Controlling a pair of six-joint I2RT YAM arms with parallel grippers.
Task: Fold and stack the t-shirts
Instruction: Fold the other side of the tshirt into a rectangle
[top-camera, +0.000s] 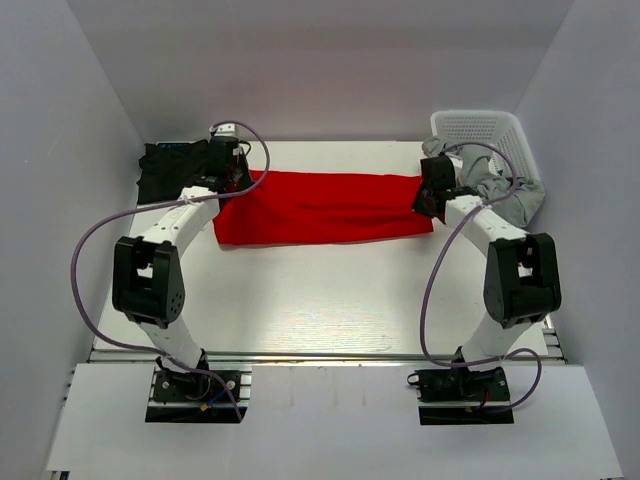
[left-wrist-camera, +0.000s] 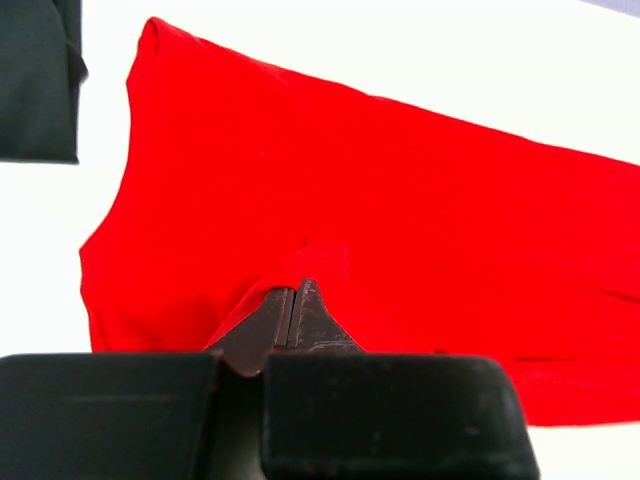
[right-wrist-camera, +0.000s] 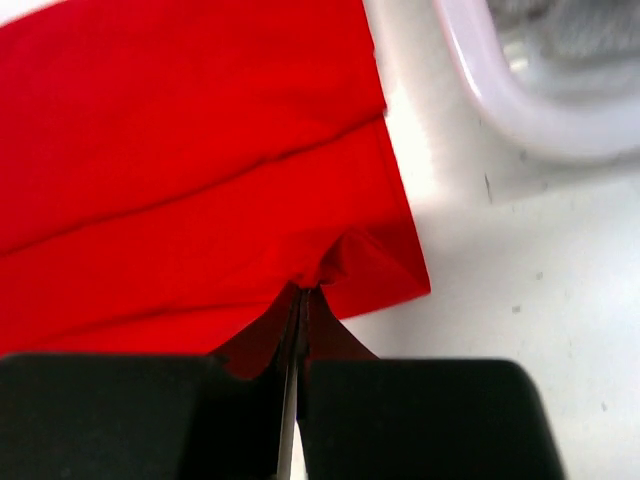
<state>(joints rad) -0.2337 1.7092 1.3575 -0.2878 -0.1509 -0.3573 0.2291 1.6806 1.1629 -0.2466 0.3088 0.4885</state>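
Red shirt: a bright red soft-cloth short-sleeved t-shirt (top-camera: 320, 207) lay as a long, flat band across the upper middle of the top view, widest at its left end.
Red shirt surface: the cloth was matte and mostly smooth. In the right wrist view two long creases ran across it.
Left end effector: the left arm's black two-finger end effector (left-wrist-camera: 293, 303) was pinched tight on a small raised ridge of red cloth near the band's left end.
Right end effector: the right arm's black two-finger end effector (right-wrist-camera: 300, 300) was clamped on a puckered tuck of red cloth at the band's lower right corner.
Black shirt: a black soft-cloth t-shirt (top-camera: 165, 170) sat at the upper left of the top view as a squarish, dull block. It was near the red band, with a strip of bare surface between them.
Basket: a white plastic lattice basket (top-camera: 480, 130) with a rounded rim stood at the upper right, and crumpled grey cloth (top-camera: 510, 195) slumped over its near side.
Counter: the smooth white counter (top-camera: 330, 290) showed faint specks in the right wrist view.
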